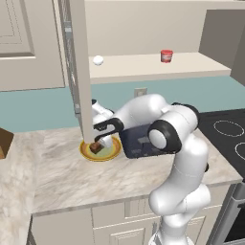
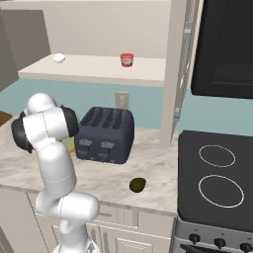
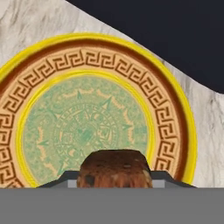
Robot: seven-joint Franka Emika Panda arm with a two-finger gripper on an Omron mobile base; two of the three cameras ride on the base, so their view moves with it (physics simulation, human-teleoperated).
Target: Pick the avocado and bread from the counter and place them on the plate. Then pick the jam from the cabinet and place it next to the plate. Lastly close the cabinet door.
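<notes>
My gripper (image 1: 98, 145) hangs just over the plate (image 1: 113, 152), shut on the small brown bread (image 1: 96, 148). In the hand view the bread (image 3: 114, 168) sits between the dark finger tips, above the plate (image 3: 170, 118) with its yellow rim and green centre. The avocado (image 2: 138, 185) lies on the counter (image 2: 153, 170) in front of the toaster, near the stove. The red jam (image 1: 166, 56) stands on the shelf of the open cabinet (image 1: 158, 64), and the jam (image 2: 127, 60) shows there in the right base view too. The cabinet door (image 1: 81, 67) stands open, edge-on above the plate.
A dark blue toaster (image 2: 106, 134) stands right of the plate, close beside my arm. A white ball (image 1: 98, 60) lies on the cabinet shelf. A black stovetop (image 2: 217, 178) borders the counter on the right. A brown box (image 1: 5, 141) sits at the far left.
</notes>
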